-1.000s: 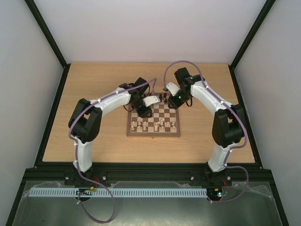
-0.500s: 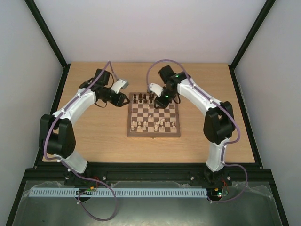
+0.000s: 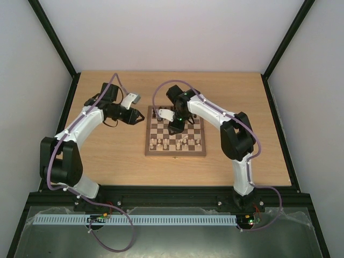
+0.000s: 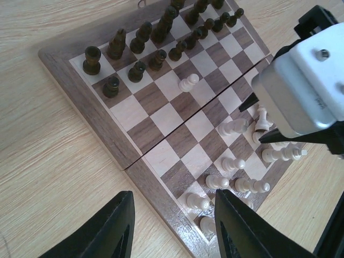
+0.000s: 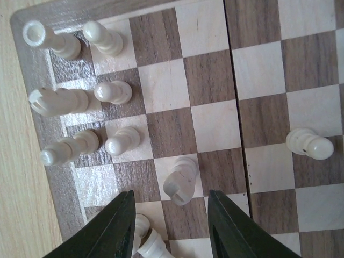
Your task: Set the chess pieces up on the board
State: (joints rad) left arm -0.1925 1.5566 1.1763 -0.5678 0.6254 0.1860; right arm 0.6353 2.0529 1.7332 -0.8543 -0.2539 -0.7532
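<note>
Right claw [image 5: 171, 228]: over the board [image 3: 175, 153], pointing down at the pale side. Jaws open, nothing gripped. One pale piece [image 5: 181, 181] sits on a light square just ahead of the gap between the fingers, touching neither. More pale pieces [image 5: 64, 99] stand crowded in the two rows by the board's edge. A few are right by the left finger [image 5: 119, 226]. A lone pale pawn [image 5: 309, 144] stands apart, across the board's centre fold.

Left claw [image 4: 172, 231]: off the board, near its far left corner, aimed across it. Jaws open and empty. Its camera shows the dark pieces [image 4: 145, 32] along the far two rows, mostly upright.

Board: lies on the table [image 3: 107, 156], midway between the two arms.

Right arm [image 3: 215, 110]: elbow raised to the right of the board, forearm reaching left across the board's far half, wrist bent down.

Left arm [image 3: 86, 121]: elbow folded close to the table's near left edge, forearm stretched toward the far side, wrist turned right toward the board.
</note>
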